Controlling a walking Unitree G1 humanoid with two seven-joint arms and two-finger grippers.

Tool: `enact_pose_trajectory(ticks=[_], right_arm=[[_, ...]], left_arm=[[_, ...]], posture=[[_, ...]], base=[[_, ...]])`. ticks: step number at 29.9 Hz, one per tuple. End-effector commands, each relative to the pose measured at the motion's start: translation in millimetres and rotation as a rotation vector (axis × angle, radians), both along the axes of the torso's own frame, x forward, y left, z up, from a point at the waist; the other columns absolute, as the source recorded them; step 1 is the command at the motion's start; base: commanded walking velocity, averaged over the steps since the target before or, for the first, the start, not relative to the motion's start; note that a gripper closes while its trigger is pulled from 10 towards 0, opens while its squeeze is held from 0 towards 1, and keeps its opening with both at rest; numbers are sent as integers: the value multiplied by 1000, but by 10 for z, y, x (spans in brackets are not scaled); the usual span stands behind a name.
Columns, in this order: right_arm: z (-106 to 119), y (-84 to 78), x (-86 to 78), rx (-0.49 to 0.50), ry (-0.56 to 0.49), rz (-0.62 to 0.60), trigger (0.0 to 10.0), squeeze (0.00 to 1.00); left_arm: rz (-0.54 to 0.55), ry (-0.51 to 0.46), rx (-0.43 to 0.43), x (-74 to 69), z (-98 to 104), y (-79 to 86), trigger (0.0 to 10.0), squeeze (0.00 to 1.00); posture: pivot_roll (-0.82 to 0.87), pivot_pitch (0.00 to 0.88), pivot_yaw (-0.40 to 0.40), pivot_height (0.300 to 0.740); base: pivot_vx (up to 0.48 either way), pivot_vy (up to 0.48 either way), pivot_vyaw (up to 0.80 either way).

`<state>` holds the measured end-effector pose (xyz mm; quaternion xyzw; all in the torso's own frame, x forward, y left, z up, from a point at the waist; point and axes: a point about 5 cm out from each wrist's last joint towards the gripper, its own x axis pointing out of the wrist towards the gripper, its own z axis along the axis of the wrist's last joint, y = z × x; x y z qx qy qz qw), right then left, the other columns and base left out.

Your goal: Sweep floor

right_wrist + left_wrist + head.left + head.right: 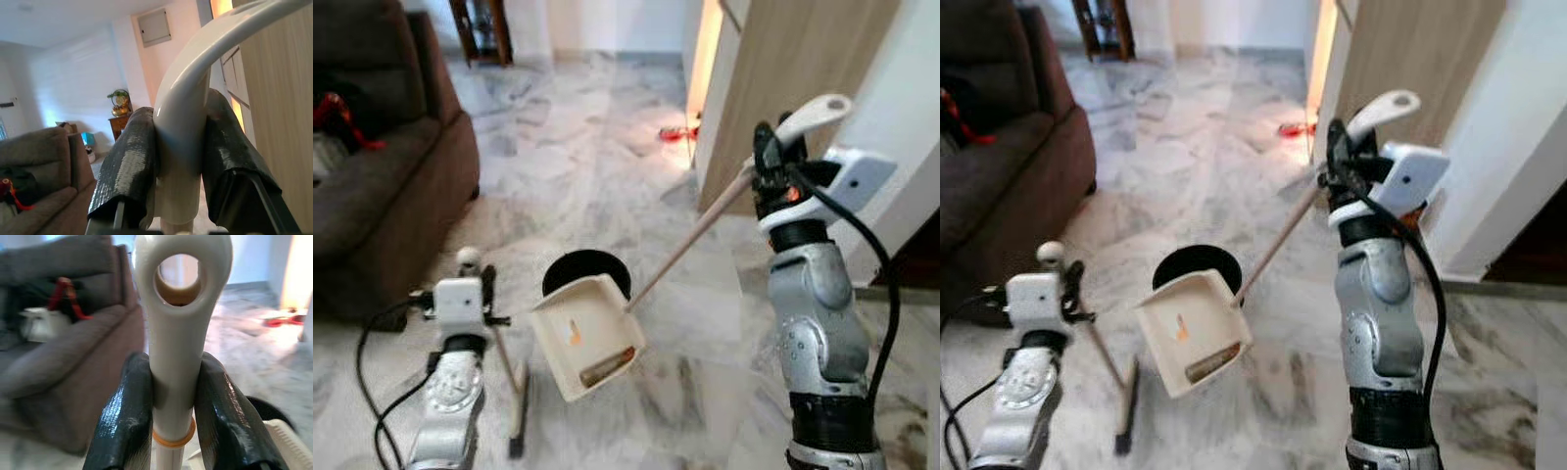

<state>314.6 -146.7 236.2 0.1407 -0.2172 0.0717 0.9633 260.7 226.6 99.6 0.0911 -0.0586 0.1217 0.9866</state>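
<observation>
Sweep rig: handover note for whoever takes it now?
Left gripper: shut on the broom handle top; brush head on the floor by the robot's left side.
Right gripper: shut on the dustpan handle's grip, held high; pan tilted at the rim of the black bin.
Done: some debris lies in the pan.
Left: tip it into the bin; whether more floor needs sweeping can't be judged from here.

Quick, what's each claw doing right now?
Left claw: closed on the broom handle.
Right claw: closed on the dustpan handle.
</observation>
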Motion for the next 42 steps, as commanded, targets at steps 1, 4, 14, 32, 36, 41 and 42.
enact_pose_trajectory(ticks=[1, 4, 14, 32, 36, 41, 42], right_arm=[[168, -8, -41, 31, -79, 8, 10000, 0], [170, -20, -40, 31, -79, 8, 10000, 0], [184, -18, -24, 31, -82, 10, 10000, 0], [174, -12, -28, 37, -77, 16, 10000, 0], [178, -6, -25, 38, -78, 18, 10000, 0], [173, -4, -27, 40, -76, 20, 10000, 0], [173, -4, -27, 40, -76, 20, 10000, 0]], left_arm=[[48, -71, 61, -62, 204, 104, 10000, 0], [91, -83, 76, -136, 272, 186, 10000, 0], [102, -73, 82, -157, 311, 190, 10000, 0], [91, -58, 82, -173, 284, 101, 10000, 0], [86, -56, 83, -163, 282, 95, 10000, 0], [89, -55, 81, -159, 282, 93, 10000, 0], [89, -55, 81, -159, 282, 93, 10000, 0]], posture=[[-1, 0, 3, 740], [5, 0, 0, 740], [5, 0, -2, 740], [5, 0, -1, 740], [4, 0, 1, 740], [5, 0, -1, 740], [5, 0, -1, 740]], base=[[0, 0, 0], [0, 0, 0], [0, 0, 0], [280, 0, 0], [337, 0, 0], [338, 0, 0], [337, 0, 0]])
